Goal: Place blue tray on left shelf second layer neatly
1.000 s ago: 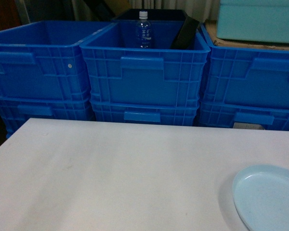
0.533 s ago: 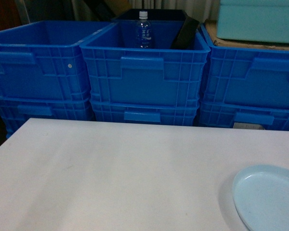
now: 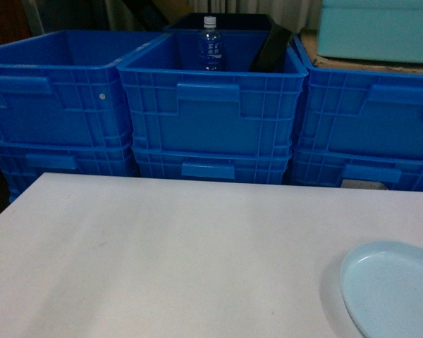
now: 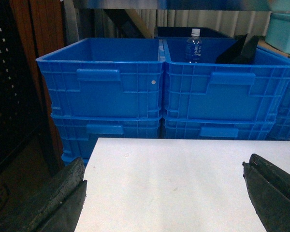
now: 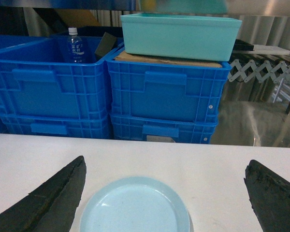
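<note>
The blue tray (image 3: 395, 292), a pale light-blue shallow dish, lies on the white table (image 3: 162, 253) at its near right corner, cut off by the head view's edge. In the right wrist view the blue tray (image 5: 135, 208) sits low and left of centre between the fingers. My right gripper (image 5: 164, 164) is open above and around it, not touching. My left gripper (image 4: 163, 164) is open over bare table (image 4: 183, 183), with nothing between its fingers. Neither gripper shows in the head view. The left shelf second layer is out of view.
Stacked dark-blue crates (image 3: 211, 105) line the table's far edge. A water bottle (image 3: 210, 44) stands in the middle one. A teal bin (image 5: 179, 34) rests on cardboard on the right crate. A scissor-frame conveyor (image 5: 261, 67) lies at far right. A shiny metal bar (image 4: 183, 4) runs overhead.
</note>
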Motion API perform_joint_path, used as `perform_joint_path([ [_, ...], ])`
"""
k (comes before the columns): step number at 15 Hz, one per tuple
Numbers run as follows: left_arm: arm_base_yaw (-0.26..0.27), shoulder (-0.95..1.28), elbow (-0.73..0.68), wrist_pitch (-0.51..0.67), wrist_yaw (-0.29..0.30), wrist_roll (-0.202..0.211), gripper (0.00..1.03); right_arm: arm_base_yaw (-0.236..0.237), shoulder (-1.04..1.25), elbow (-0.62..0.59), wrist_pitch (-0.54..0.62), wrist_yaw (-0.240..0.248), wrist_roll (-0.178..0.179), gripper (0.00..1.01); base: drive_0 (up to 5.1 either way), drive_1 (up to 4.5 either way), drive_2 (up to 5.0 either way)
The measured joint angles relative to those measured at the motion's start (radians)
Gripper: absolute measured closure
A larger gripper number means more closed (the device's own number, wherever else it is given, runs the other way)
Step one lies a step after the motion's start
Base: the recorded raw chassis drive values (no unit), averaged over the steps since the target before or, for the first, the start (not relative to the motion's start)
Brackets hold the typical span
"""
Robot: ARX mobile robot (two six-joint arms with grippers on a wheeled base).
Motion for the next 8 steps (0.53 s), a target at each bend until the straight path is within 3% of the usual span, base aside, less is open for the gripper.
perform_joint_path([
  [8,0.0,0.0,0.0,0.0,0.0,0.0,0.05,0.0,0.0,0.0,0.0,0.0,0.0,0.03,0.0,0.0,0.0],
])
